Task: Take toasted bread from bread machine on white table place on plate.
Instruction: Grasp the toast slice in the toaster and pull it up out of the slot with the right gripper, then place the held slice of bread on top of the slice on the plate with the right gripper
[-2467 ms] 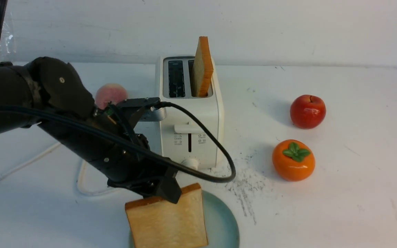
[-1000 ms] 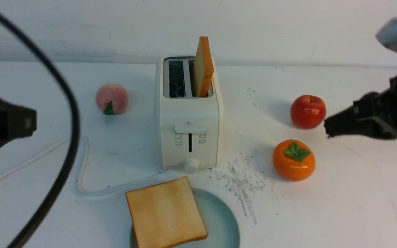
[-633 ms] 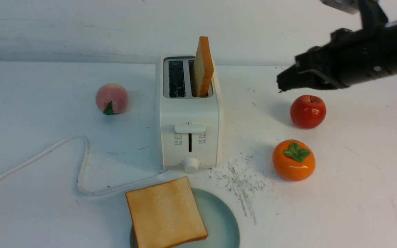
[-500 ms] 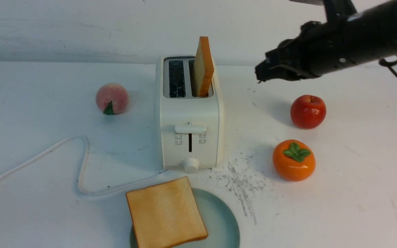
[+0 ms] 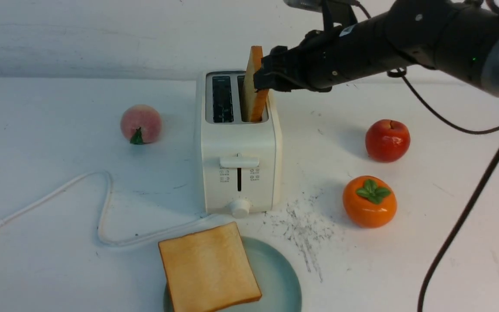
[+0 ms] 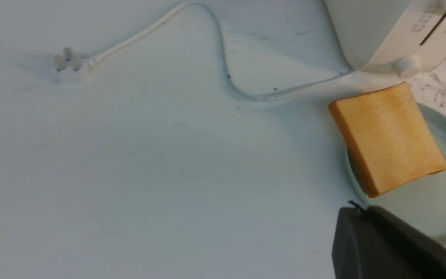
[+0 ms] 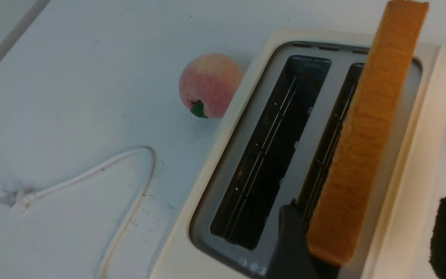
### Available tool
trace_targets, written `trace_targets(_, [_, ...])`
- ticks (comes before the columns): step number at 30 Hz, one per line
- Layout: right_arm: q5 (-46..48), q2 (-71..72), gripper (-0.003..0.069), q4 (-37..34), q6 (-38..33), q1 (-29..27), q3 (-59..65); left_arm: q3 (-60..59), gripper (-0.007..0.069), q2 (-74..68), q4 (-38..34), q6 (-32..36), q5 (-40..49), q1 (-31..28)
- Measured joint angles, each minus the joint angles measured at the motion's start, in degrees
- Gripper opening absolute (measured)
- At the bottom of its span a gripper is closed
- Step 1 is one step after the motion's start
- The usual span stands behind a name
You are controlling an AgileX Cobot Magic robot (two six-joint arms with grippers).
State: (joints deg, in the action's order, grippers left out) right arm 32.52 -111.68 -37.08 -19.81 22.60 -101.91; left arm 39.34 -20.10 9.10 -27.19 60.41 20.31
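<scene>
The cream-white bread machine (image 5: 238,143) stands mid-table on the white table (image 5: 448,242). One slice of toasted bread (image 5: 256,82) stands upright in its right slot; the left slot is dark and bare. My right gripper (image 5: 263,80) is at that slice's near top edge. In the right wrist view the right gripper (image 7: 369,205) is open, one finger on each side of the slice (image 7: 362,135), apart from it on the outer side. Another slice (image 5: 208,271) lies flat on the blue-green plate (image 5: 282,281), overhanging its left rim. My left gripper (image 6: 356,211) is shut and holds nothing, high above the table.
A peach (image 5: 140,123) sits left of the toaster. A red apple (image 5: 387,140) and an orange persimmon (image 5: 369,201) sit to its right. The white cord (image 5: 102,208) loops over the left front. Grey scratch marks (image 5: 306,229) lie beside the plate.
My right arm swept in from the right edge to the slice in the toaster and its jaws opened. The left arm left the slice on the plate and drew back out of the front view.
</scene>
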Motion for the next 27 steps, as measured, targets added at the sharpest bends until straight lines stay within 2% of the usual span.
trace_targets(3, [-2.3,-2.0,0.0495,-2.3,0.0,0.0,-0.3,0.0,-0.0014,0.0,1.8,-0.2,1.0,0.0])
trace_targets(6, [-3.2,-2.8,0.0426,-2.8,0.0,0.0,-0.3,0.0,-0.0014,0.0,2.3,-0.2,1.4,0.0])
trace_targets(8, [-3.2,-2.8,0.0323,-3.0,0.0,0.0,-0.3,0.0,-0.0014,0.0,2.4,-0.2,1.4,0.0])
trace_targets(9, [-3.2,-2.8,0.0229,-3.2,0.0,0.0,-0.3,0.0,-0.0014,0.0,2.6,-0.2,1.4,0.0])
trace_targets(10, [-3.1,-2.8,0.0212,-3.2,0.0,0.0,-0.3,0.0,-0.0014,0.0,2.6,-0.2,1.4,0.0])
trace_targets(12, [-2.8,-2.1,0.0063,-3.2,0.0,0.0,-0.3,0.0,-0.0014,0.0,3.3,-0.2,1.3,0.0])
trace_targets(21, [0.4,9.6,0.0053,-2.5,-0.7,0.0,-0.3,0.0,-0.0014,0.0,6.7,-0.2,2.1,0.0])
trace_targets(25, [9.3,17.6,0.0053,-2.5,-1.5,0.0,-0.6,0.0,-0.0014,0.0,7.9,-0.2,2.0,0.0])
trace_targets(27, [18.7,21.2,0.0053,-2.6,-1.7,0.0,-0.8,0.0,-0.0014,0.0,7.9,-0.2,1.6,0.0])
